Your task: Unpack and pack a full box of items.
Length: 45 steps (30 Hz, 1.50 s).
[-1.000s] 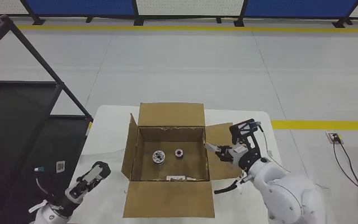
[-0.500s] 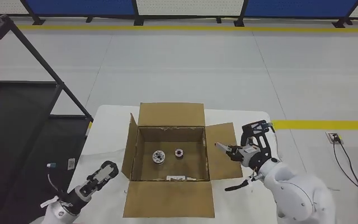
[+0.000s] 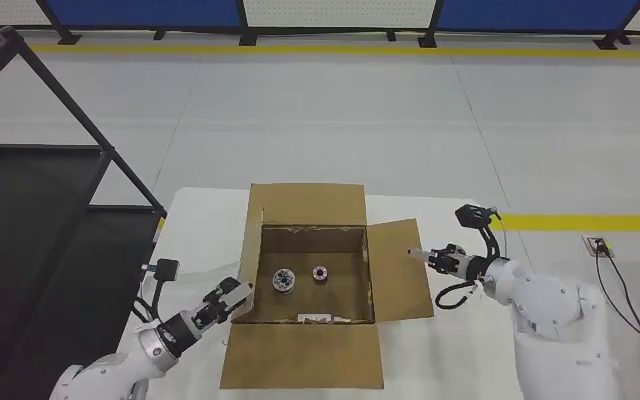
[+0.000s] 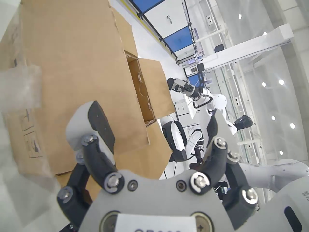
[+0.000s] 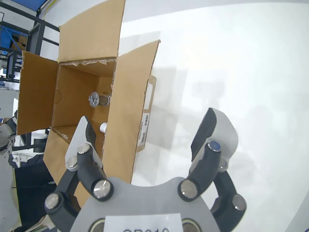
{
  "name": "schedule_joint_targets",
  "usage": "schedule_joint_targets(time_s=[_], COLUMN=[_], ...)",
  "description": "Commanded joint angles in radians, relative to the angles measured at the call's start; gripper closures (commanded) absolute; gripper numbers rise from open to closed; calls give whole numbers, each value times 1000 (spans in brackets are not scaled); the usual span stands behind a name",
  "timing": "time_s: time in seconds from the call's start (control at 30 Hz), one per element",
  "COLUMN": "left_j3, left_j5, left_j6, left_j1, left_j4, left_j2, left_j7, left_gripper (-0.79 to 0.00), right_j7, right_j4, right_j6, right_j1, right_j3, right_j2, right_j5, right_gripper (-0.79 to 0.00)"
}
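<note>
Raising the left flap [image 3: 251,255] of the box [image 3: 305,204] with my left hand [image 3: 238,292], spread apart. My right hand [image 3: 420,256], apart too, has backed away; closing up, I judge, has begun.

Cardboard box [image 3: 305,205] open at mid-table, mouth free from above, metal part [image 3: 284,279] and small ring [image 3: 320,271] low on its floor, left flap [image 3: 250,262] upright beside the left gripper [image 3: 238,292], right flap [image 3: 400,272] splayed toward the right gripper [image 3: 420,256], passing room along the left edge of the table [image 3: 195,240].
</note>
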Motion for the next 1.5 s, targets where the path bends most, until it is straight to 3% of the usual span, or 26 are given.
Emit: schedule_joint_targets(time_s=[0.0, 0.23, 0.43, 0.6, 0.97, 1.47], left_j3=[18, 85, 126, 142, 153, 158], left_j5=[17, 57, 63, 59, 35, 30], left_j6=[12, 56, 72, 86, 130, 138], left_j1=[-11, -54, -79, -86, -103, -106], left_j4=[7, 46, 68, 75, 126, 141], left_j2=[1, 2, 0, 0, 0, 3], left_j7=[-9, -25, -8, 2, 33, 60], left_gripper=[-785, -785, -785, -785, -785, -785], right_j7=[36, 109, 176, 113, -111, -310], right_j4=[38, 55, 25, 68, 178, 258], right_j6=[-38, -138, -161, -167, -284, -277], right_j1=[22, 62, 83, 116, 121, 144], right_j3=[-21, -69, -113, -210, -384, -503], right_j2=[3, 13, 21, 18, 11, 15], right_j5=[43, 272, 485, 531, 443, 200], right_gripper=[-785, -785, -785, -785, -785, -785])
